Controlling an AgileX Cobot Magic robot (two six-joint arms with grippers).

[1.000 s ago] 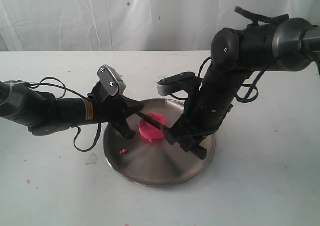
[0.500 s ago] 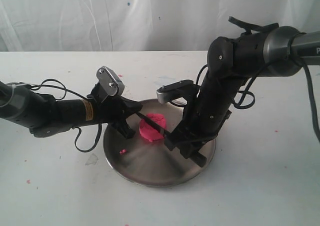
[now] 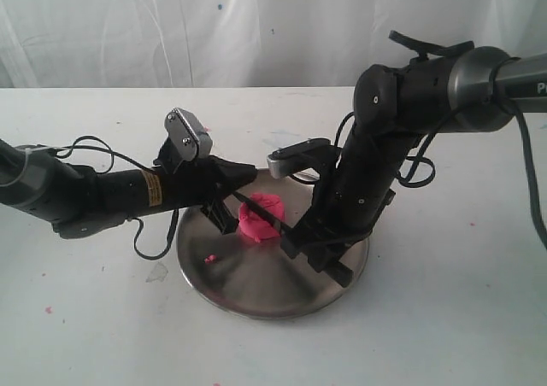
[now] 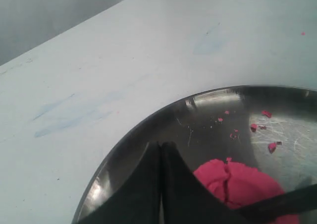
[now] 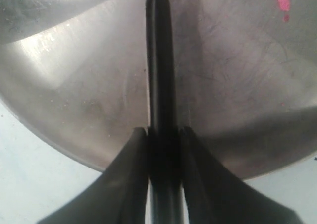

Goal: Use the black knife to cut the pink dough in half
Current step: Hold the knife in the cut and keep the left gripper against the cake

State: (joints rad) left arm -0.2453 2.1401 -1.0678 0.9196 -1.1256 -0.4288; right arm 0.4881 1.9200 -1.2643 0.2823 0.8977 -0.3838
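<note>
The pink dough (image 3: 261,214) lies in one lump on the steel plate (image 3: 256,294), left of the plate's middle. My right gripper (image 3: 309,242) is shut on the handle of the black knife (image 3: 265,217), whose blade lies across the dough with its tip pointing at the left arm. In the right wrist view the knife (image 5: 159,65) runs straight out from between the right gripper (image 5: 164,133) over the bare plate (image 5: 237,85); the dough is out of that view. My left gripper (image 3: 224,221) is shut and empty, just left of the dough. The left wrist view shows a groove in the dough (image 4: 237,182).
Pink crumbs (image 4: 262,130) are scattered on the plate (image 4: 143,125), and one more crumb (image 3: 209,258) sits near its left rim. A few pink specks dot the white table (image 3: 444,318). A white curtain (image 3: 256,27) hangs behind.
The right arm has shifted a little lower with the knife. The left arm has reached slightly further right, towards the dough.
</note>
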